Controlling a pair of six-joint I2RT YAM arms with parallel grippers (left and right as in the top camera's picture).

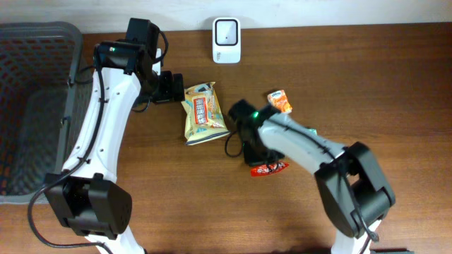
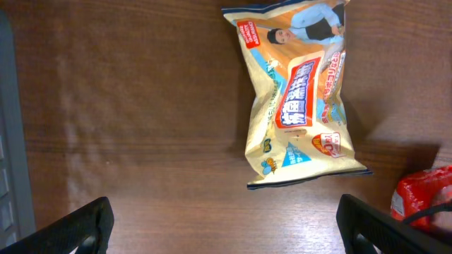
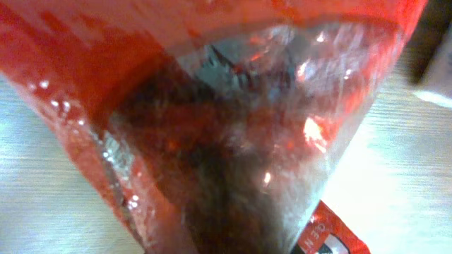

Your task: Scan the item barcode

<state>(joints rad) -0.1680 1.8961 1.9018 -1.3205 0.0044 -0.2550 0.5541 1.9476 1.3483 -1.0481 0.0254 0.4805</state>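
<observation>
The item in play looks to be the red packet [image 1: 270, 168], bunched up and tilted under the right gripper, well apart from the white barcode scanner [image 1: 226, 30] at the far edge. The right gripper [image 1: 257, 156] sits on the packet's far side. In the right wrist view glossy red film fills the frame so closely that no fingers show, so whether the jaws are pinching the wrapper or merely pressing on it cannot be told. The left gripper [image 2: 226, 222] is spread wide with nothing between its fingers, hovering just beside the yellow snack bag [image 1: 203, 113]. A small orange packet [image 1: 280, 101] lies apart from both, and a grey basket [image 1: 42, 42] stands at the left. The red packet is probably very light, and its thin, shiny, crinkly film is likely slippery and will buckle rather than hold its shape. A pinch on a flat sealed end seam should hold better than one across the filled middle. It should also leave the printed faces uncovered, since the barcode's position is not visible here.
</observation>
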